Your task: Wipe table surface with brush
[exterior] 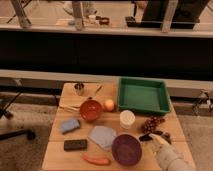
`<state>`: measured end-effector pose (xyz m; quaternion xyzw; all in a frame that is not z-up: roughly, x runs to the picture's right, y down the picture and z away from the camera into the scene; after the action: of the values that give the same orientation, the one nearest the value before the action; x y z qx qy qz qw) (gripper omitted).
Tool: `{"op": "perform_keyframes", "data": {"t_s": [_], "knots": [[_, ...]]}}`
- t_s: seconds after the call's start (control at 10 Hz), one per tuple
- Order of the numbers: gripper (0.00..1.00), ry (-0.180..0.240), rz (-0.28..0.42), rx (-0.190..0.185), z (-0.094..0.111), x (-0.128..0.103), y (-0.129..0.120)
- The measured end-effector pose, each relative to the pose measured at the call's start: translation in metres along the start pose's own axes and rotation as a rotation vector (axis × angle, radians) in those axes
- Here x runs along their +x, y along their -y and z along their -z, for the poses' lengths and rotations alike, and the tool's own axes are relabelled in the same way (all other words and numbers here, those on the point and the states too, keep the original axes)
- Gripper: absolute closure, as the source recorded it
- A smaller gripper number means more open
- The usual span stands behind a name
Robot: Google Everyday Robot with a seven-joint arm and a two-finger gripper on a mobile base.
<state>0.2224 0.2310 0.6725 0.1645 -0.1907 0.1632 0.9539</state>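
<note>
Light tan wooden desk [112, 95]: your claw [150, 137], grip unclear, reaches the black-headed, pale-handled brush [146, 136] near the right edge; next, grasp it.

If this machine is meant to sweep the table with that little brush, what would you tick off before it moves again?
1. Brush located: ok, its black head lies by the grape bunch.
2. Gripper near the brush: ok, at the table's front right corner, beside it.
3. Brush firmly held: cannot tell.
4. Free table surface to sweep: not ok, the purple plate, cloth, carrot and black block crowd it.
5. White cup upright, close to the sweep path: ok, but watch it.
</note>
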Motion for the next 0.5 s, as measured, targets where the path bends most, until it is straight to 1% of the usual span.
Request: {"op": "perform_keyframes", "data": {"t_s": [0.3,0.5], "knots": [[1.0,-0.013,-0.014,-0.014,-0.011,0.0073,-0.0011],[1.0,-0.007,-0.025,-0.011,-0.0084,0.0081,0.0014]]}}
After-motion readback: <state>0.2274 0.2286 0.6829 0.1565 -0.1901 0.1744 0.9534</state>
